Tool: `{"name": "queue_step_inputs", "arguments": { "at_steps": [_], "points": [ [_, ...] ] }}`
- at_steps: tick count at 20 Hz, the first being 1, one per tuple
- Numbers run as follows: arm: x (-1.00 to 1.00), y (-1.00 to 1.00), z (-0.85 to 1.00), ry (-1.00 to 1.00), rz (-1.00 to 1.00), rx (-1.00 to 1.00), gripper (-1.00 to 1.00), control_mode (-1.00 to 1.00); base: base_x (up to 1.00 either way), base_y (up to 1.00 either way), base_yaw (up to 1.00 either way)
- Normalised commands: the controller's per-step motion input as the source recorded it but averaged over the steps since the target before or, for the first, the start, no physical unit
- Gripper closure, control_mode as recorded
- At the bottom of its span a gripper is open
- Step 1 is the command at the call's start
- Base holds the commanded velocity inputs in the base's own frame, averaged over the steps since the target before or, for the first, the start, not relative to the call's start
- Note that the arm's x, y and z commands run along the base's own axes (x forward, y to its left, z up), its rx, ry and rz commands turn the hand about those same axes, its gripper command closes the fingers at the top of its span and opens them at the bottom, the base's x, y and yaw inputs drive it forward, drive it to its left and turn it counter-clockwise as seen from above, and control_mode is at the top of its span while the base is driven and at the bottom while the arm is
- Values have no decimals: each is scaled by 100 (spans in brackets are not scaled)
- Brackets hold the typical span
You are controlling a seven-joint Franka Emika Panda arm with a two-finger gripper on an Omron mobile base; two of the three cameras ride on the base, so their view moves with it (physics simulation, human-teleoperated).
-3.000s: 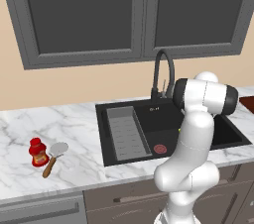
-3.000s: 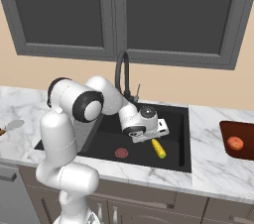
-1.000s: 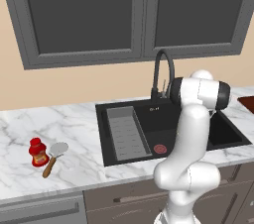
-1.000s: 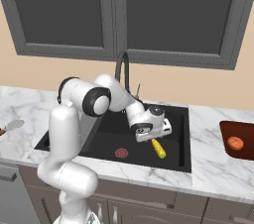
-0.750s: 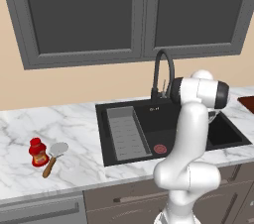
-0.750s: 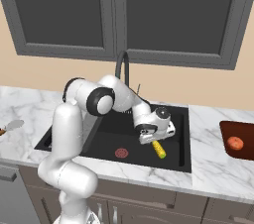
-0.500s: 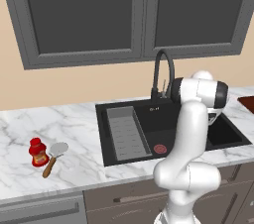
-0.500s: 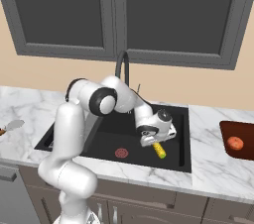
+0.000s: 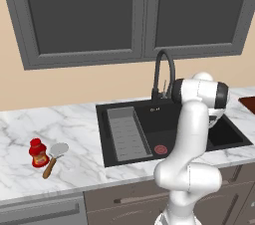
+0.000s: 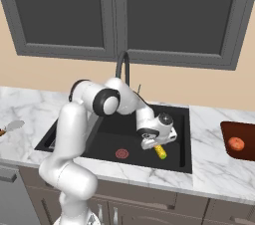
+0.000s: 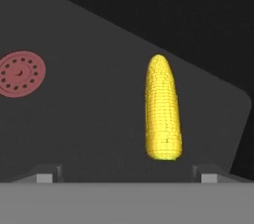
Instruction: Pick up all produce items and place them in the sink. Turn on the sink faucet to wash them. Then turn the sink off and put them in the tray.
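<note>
Jaws spread wide, the gripper (image 10: 155, 145) hangs just above the corn cob (image 11: 161, 109) on the sink (image 10: 184, 142) floor; a skewed descent could roll it aside.

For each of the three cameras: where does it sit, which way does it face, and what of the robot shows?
Left base view: behind-left, looking down at the sink; arm rises lower right.
Right base view: behind-right; arm from lower left, gripper over the corn cob.
Hand view: along the open fingers at the corn cob on the basin floor.
Shared: both base views show the faucet and red drain.
</note>
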Motion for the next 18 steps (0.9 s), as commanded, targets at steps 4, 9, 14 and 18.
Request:
{"name": "queue_step_inputs", "arguments": {
  "at_steps": [4, 9, 14, 18],
  "points": [
    [5, 0, -16, 0, 0, 0, -100, -100, 0, 0, 0],
    [5, 0, -11, 0, 0, 0, -100, -100, 0, 0, 0],
    [2, 0, -8, 0, 0, 0, -100, -100, 0, 0, 0],
    [0, 0, -6, 0, 0, 0, -100, -100, 0, 0, 0]
  ]
}}
